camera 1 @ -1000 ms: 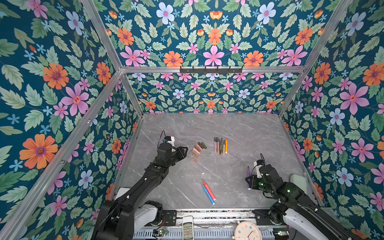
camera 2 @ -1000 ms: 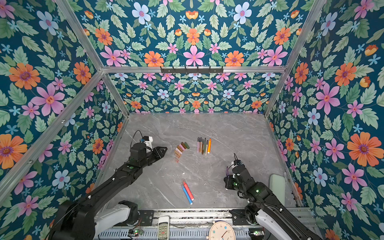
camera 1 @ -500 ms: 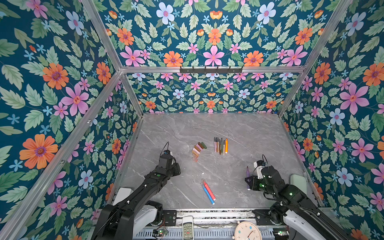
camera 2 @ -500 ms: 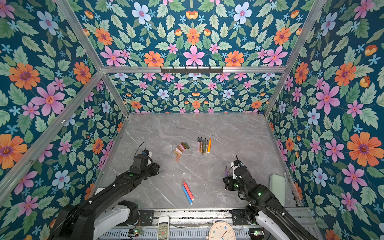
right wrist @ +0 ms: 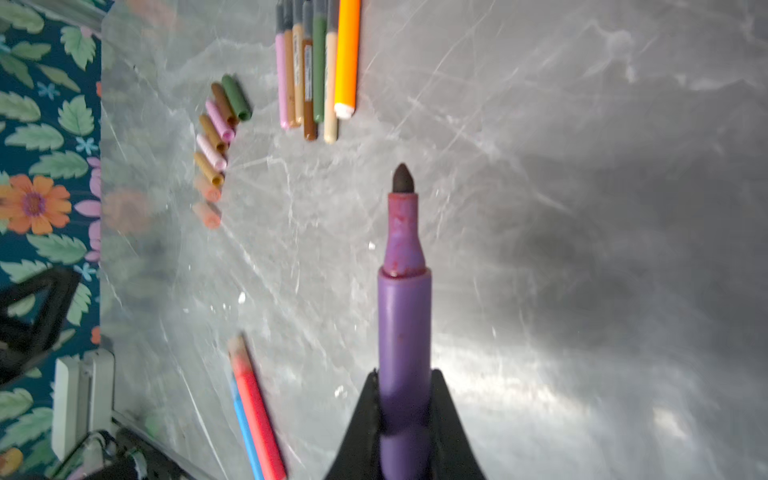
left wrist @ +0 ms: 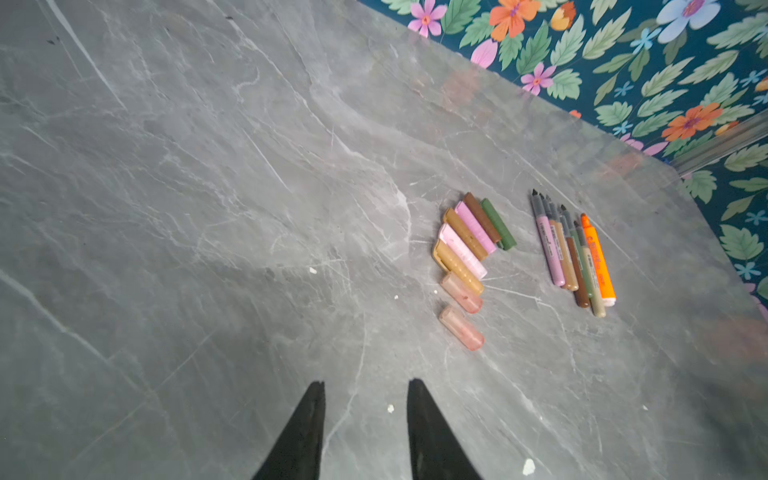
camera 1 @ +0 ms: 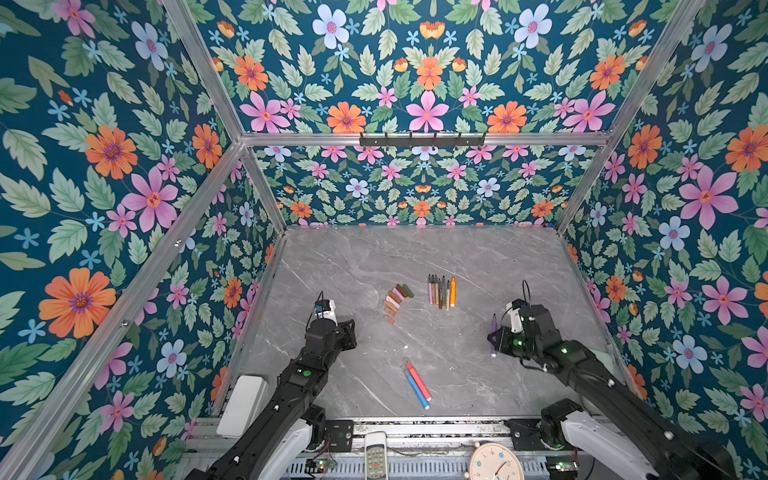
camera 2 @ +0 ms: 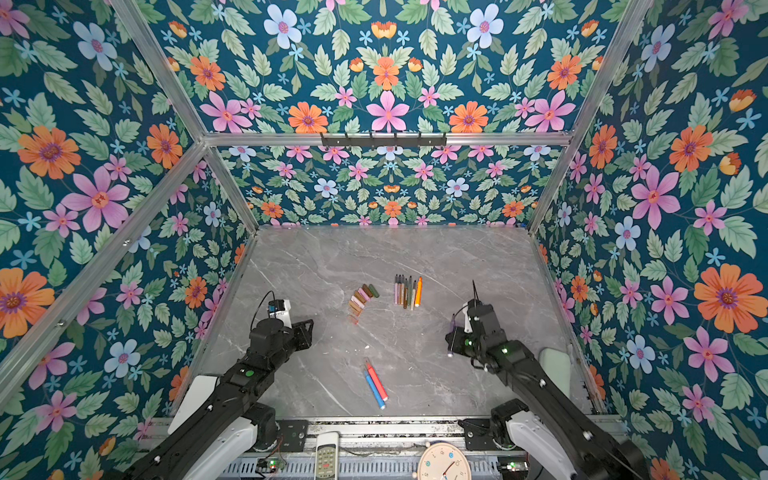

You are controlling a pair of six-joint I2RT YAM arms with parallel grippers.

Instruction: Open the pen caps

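**Near edge.** A remote control and a clock lie on the rail in front of the grey marble desk.

**Near centre.** A red pen and a blue pen lie side by side on the desk, touching along their length and slanted from near right to far left. The red pen has a paler section at its far end.

**Left, mid-depth.** The left gripper is over bare desk near the left wall. Its jaws stand apart and bare desk shows between them. It is well apart from all pens and caps.

**Right, mid-depth.** The right gripper has its jaws clamped on the barrel of a purple pen. This pen is uncapped and its dark tip points to the far side. Whether it touches the desk cannot be told.

**Far centre.** The pen caps, eight counted, lie in a curved row with their sides touching: green, brown, pink, tan, pale pink, tan and two translucent salmon. The nearest salmon cap sits slightly apart from the rest. Just right of the caps, a row of uncapped pens lies side by side with tips pointing far. The orange one is at the right end.
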